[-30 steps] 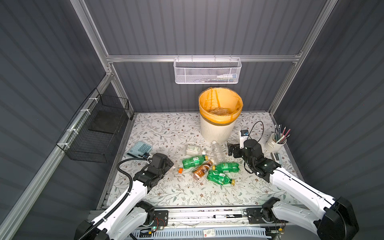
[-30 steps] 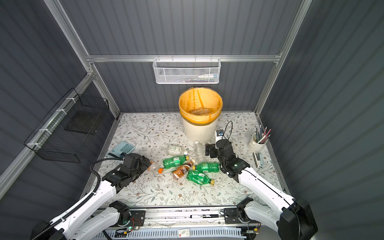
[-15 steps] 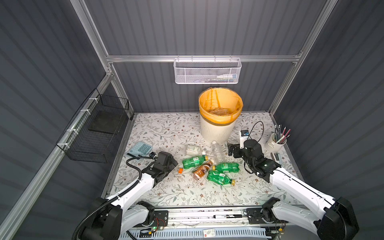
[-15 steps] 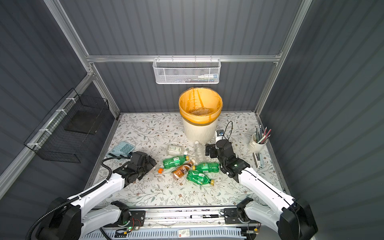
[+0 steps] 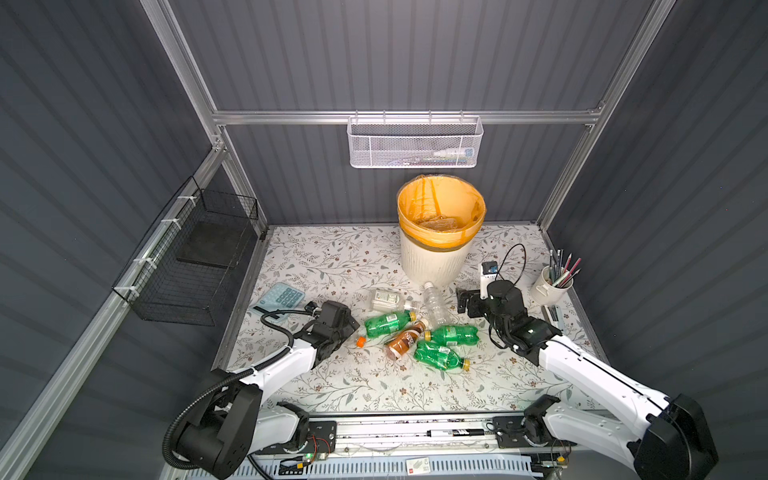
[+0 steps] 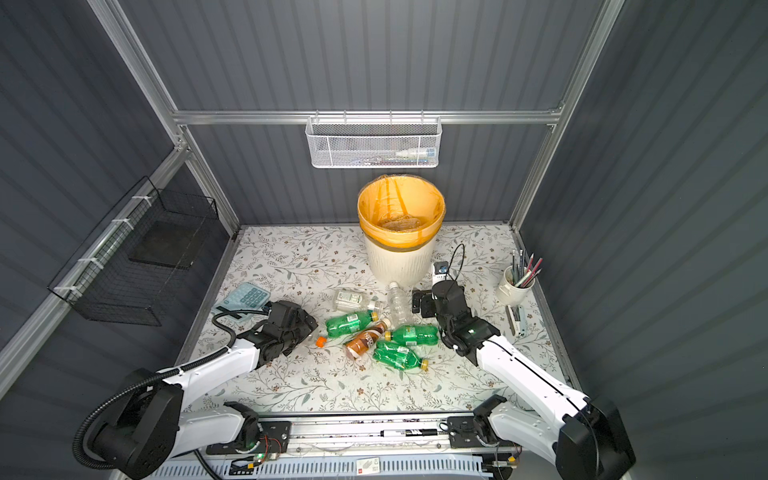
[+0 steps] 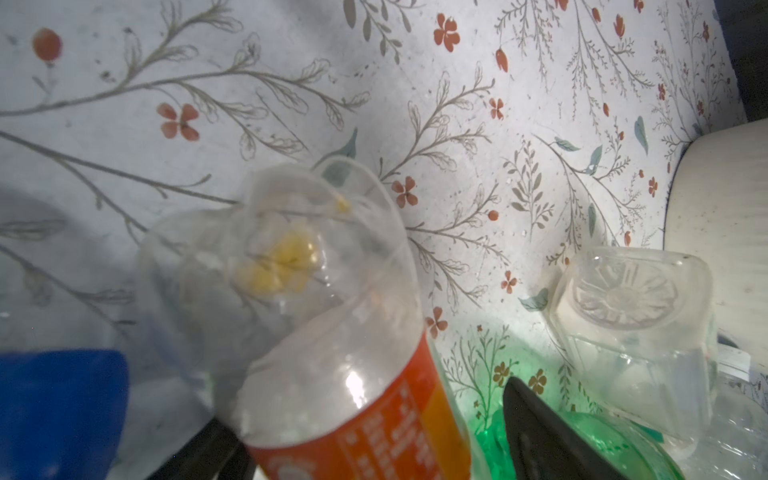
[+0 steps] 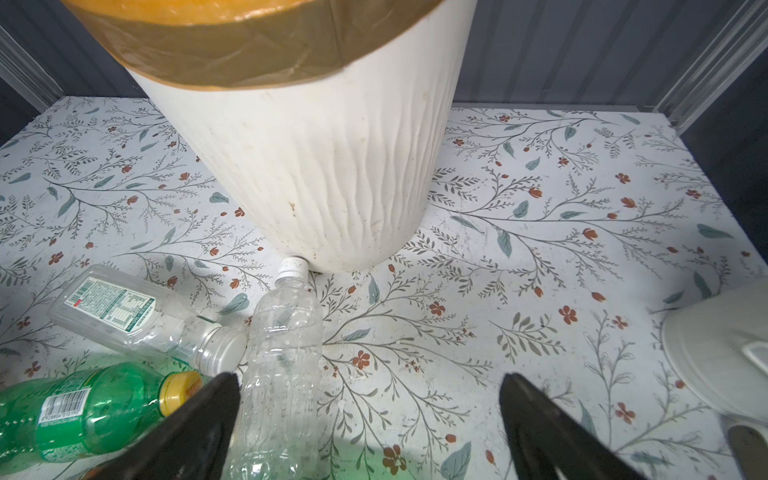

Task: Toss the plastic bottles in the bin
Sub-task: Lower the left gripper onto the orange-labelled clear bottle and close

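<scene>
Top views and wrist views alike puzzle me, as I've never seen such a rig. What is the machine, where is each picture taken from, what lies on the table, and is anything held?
The machine is two white robot arms, left and right, mounted at the near edge of a floral table. Both top views come from one camera head overhead. The other two come from a camera on each wrist, looking out past its black fingers. On the table stand a cream bin with an orange liner and a pencil cup. Lying there are a calculator, three green bottles, a brown bottle and three clear bottles. The left fingers straddle a clear orange-labelled bottle; a gap shows beside one, so it is not yet clamped. The right fingers stand wide open, holding nothing.
</scene>
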Robot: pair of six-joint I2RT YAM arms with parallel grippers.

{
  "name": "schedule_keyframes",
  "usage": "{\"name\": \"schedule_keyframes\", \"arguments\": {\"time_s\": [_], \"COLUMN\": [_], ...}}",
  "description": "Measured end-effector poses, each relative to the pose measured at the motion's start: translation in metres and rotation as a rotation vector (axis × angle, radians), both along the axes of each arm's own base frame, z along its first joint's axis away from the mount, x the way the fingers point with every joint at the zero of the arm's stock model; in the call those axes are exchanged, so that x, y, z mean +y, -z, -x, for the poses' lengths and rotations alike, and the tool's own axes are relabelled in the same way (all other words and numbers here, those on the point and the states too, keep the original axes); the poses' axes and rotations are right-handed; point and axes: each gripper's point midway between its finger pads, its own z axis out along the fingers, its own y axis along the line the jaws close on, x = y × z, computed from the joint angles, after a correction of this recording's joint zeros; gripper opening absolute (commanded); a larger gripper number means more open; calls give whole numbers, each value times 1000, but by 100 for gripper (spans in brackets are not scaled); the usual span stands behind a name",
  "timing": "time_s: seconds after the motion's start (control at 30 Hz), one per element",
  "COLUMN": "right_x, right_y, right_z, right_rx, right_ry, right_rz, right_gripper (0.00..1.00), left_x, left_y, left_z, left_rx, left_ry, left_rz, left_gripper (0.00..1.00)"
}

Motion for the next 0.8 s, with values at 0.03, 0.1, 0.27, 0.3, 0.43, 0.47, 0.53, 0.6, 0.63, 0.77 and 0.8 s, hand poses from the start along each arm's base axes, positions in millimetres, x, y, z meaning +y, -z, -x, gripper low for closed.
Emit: {"name": "schedule_keyframes", "arguments": {"time_s": [0.03, 0.1, 0.27, 0.3, 0.43, 0.47, 0.53, 0.6, 0.63, 0.77, 0.8], "right_x": [0, -1, -2, -3, -4, -4, -5, -6, -6, -7, -8], "right_y": [1, 3, 5, 5, 5, 5, 6, 7, 7, 6, 6], "right_z": [0, 1, 1, 1, 1, 1, 1, 1, 1, 2, 3], "right_rx": [2, 5, 11, 10, 10, 10, 11, 13, 14, 10, 10], "right_ry": [2, 3, 7, 8, 14, 15, 17, 19, 19, 20, 21], "right_rz": [0, 3, 5, 5, 4, 4, 5, 6, 6, 4, 4], "right_gripper": [99, 99, 99, 99, 99, 99, 99, 99, 99, 99, 99], "left_x": [-1, -3, -8, -9, -12, -13, -15, -16, -16, -16, -16], "left_y": [1, 2, 2, 2, 3, 4, 4, 4, 4, 2, 1], "left_z": [-1, -3, -11, -12, -16, -16, -16, -16, -17, -17, -17], "left_rx": [0, -4, -28, -31, -41, -40, -39, -40, -41, -46, -50], "left_ry": [1, 6, 13, 16, 25, 29, 34, 36, 36, 36, 37], "left_rz": [1, 4, 19, 22, 33, 36, 43, 47, 48, 49, 51], "left_gripper": [85, 84, 81, 80, 70, 67, 62, 58, 57, 54, 53]}}
